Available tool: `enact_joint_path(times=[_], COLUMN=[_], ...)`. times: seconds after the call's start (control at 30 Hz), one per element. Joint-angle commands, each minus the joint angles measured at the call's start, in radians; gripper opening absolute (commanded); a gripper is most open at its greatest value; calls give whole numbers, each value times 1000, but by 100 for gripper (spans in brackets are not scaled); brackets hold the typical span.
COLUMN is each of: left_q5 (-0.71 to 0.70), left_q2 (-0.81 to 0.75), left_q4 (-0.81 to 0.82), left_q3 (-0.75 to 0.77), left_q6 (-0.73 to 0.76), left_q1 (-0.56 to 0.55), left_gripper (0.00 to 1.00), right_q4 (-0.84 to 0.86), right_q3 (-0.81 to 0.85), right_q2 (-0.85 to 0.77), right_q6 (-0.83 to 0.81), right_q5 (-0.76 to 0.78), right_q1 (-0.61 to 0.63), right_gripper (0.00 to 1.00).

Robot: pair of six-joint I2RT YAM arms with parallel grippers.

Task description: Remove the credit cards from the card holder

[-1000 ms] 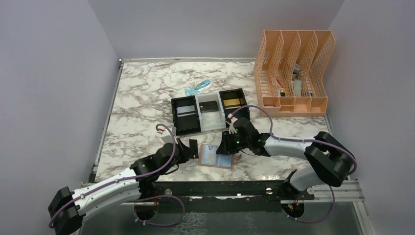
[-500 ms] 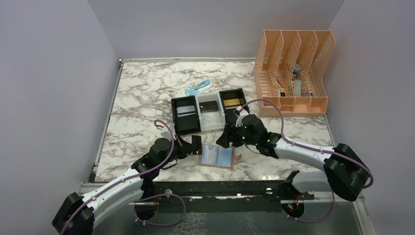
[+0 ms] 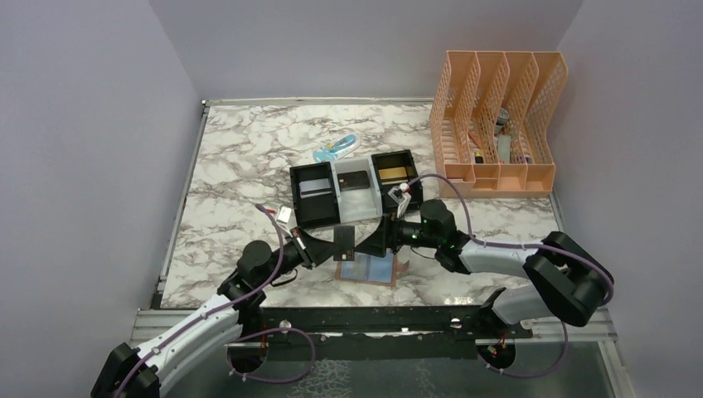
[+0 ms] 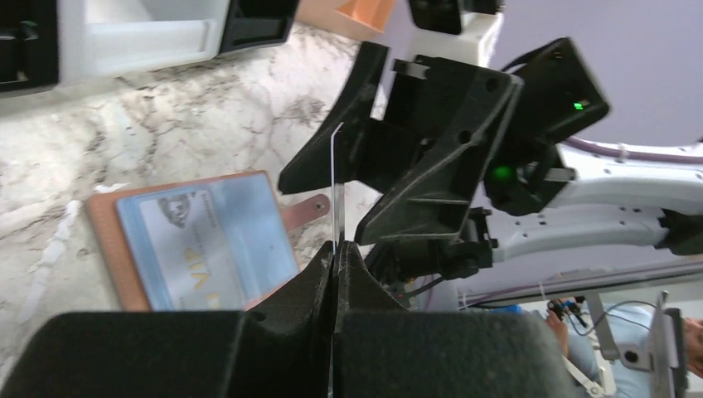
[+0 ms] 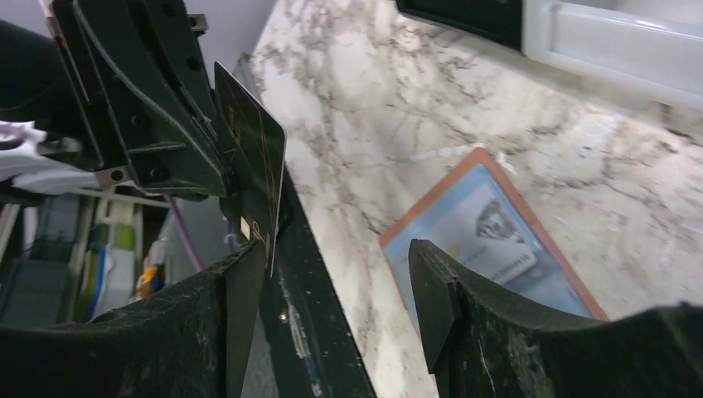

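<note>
The tan card holder (image 3: 370, 270) lies open on the marble, a silvery card (image 4: 192, 249) in its pale blue pocket. My left gripper (image 3: 323, 245) is shut on a dark credit card (image 3: 346, 240), held upright above the holder's left edge. In the left wrist view this dark credit card (image 4: 336, 186) shows edge-on, rising from my left gripper (image 4: 336, 249). My right gripper (image 3: 373, 240) faces it, open, its left finger (image 5: 240, 307) beside the dark credit card's (image 5: 253, 166) lower corner. My right gripper (image 5: 340, 274) has nothing between its fingers, and the card holder (image 5: 497, 240) lies beyond.
A black-and-white three-compartment tray (image 3: 338, 207) stands behind the holder with a silvery, a dark and a gold card in it. A pale blue object (image 3: 336, 149) lies behind the tray. An orange file rack (image 3: 497, 124) stands at the back right. A black rail (image 3: 373, 319) runs along the near edge.
My left gripper has carried the dark card right and up, over the holder's edge. My right gripper has lifted off the holder, opened wider and turned toward the card.
</note>
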Motion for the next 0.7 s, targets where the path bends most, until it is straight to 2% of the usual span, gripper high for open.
enact_joint_path(times=[0.0, 0.13, 0.33, 0.67], left_q5=[61, 61, 58, 111], left_q2=[-36, -69, -83, -42], left_q4=[60, 64, 64, 106], left_q3=[-24, -32, -39, -33], left_q6=[-38, -52, -67, -78], left_q1=[4, 4, 4, 4], left_gripper=[0, 0, 0, 0], right_q4=[344, 469, 487, 599], right_q3=[-21, -18, 4, 26], right_q2=[73, 119, 155, 233], right_q6=[136, 173, 193, 276], right_q5=[-172, -236, -273, -302], right_q1=[0, 0, 0, 0], right_gripper=[64, 62, 58, 36])
